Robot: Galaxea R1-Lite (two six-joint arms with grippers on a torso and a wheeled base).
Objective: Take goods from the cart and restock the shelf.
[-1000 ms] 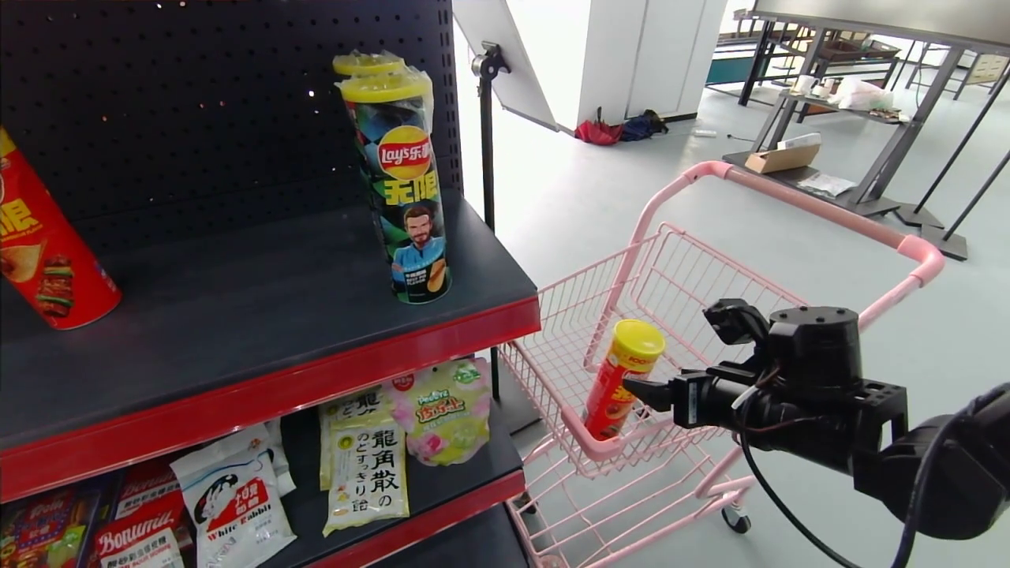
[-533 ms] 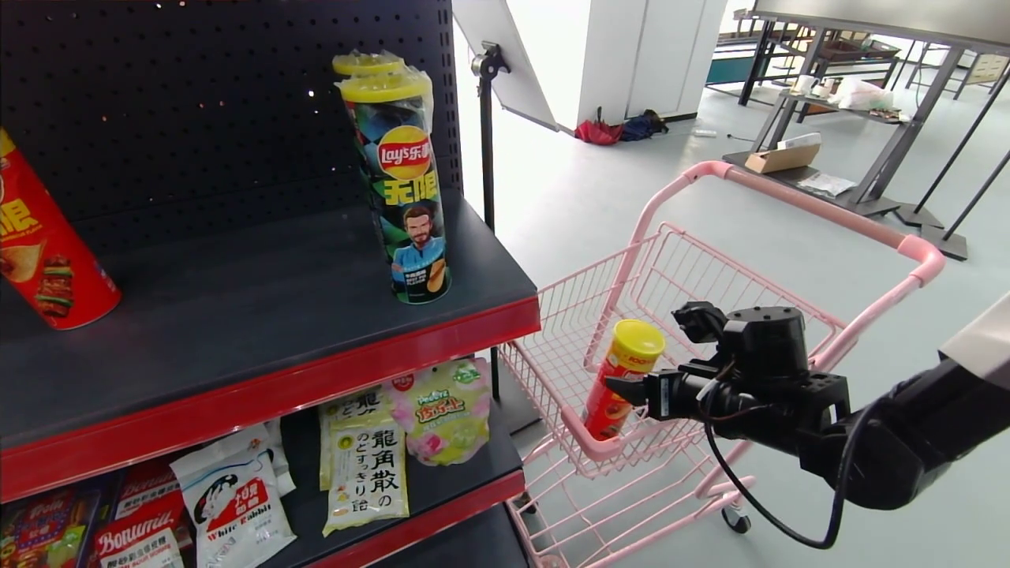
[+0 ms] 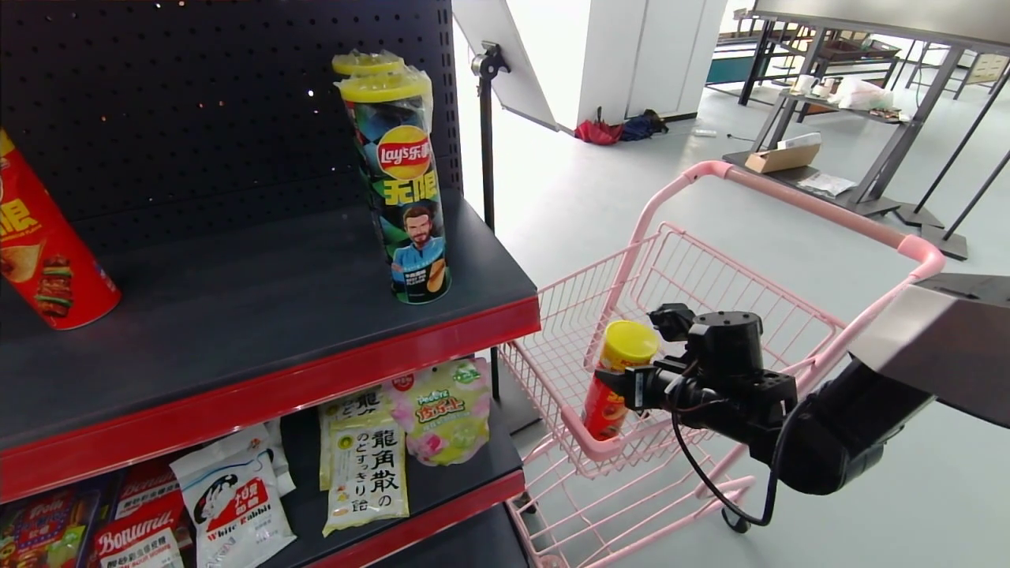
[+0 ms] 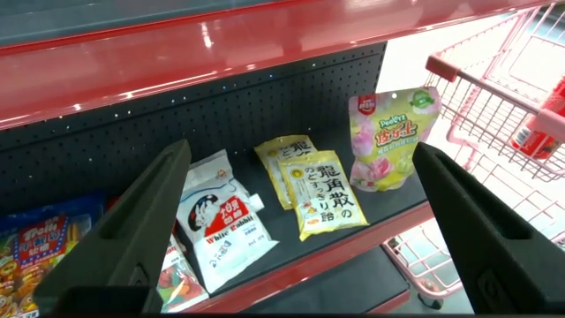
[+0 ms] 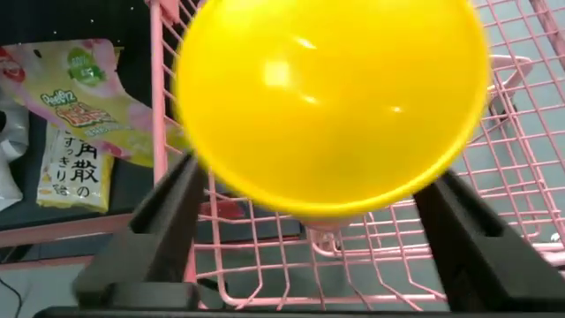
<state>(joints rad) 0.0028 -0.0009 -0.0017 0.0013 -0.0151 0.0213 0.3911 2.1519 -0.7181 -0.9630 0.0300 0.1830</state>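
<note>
A red chip can with a yellow lid [image 3: 628,345] stands tilted in the front corner of the pink cart [image 3: 588,446]. My right gripper [image 3: 612,386] is at the can's upper part, open, with a finger on each side. In the right wrist view the yellow lid [image 5: 331,97] sits between the two fingers [image 5: 154,238]. My left gripper [image 4: 302,150] is open and holds nothing, facing the lower shelf's snack bags [image 4: 322,194]. The dark upper shelf [image 3: 260,308] carries a tall wrapped chip can [image 3: 406,181] and a red can [image 3: 43,237].
The shelf's red front edge [image 3: 410,347] lies close to the cart's left side. Snack bags [image 3: 446,410] fill the lower shelf. A black stand pole [image 3: 487,142] rises between shelf and cart. Open grey floor and metal tables [image 3: 852,95] lie behind.
My right arm has moved left into the cart, bringing the open gripper from beside the red can to around it. The can has shifted slightly.
</note>
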